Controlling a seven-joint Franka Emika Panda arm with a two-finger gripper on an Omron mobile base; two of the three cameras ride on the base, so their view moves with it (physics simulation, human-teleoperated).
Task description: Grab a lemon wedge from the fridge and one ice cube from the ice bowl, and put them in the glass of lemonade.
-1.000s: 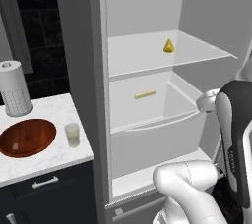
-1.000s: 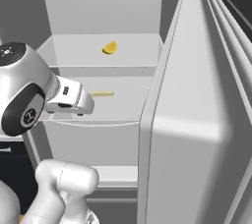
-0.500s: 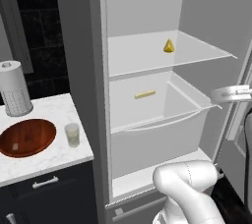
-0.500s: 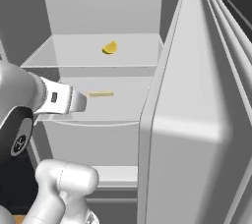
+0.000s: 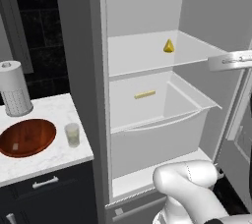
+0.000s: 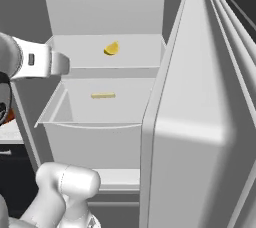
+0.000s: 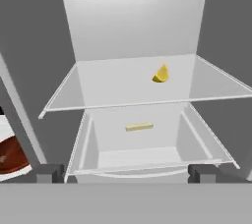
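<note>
Fridge (image 5: 98,95): standing with its door swung wide, showing a pale shelf above a lower glass shelf and a shut drawer. Lemon wedge (image 5: 169,46): sitting on the upper shelf, toward the right and back, well apart from the gripper (image 7: 126,173), whose two dark tips are standing wide apart and holding nothing. Thin tan-yellow bar (image 5: 144,94): lying flat on the lower glass shelf, above the drawer. Ice bowl (image 5: 27,137): resting on the marble counter left of the fridge. Glass of lemonade (image 5: 72,134): standing upright just beside the bowl's right rim. Paper-towel cylinder (image 5: 15,89): standing behind the bowl.
</note>
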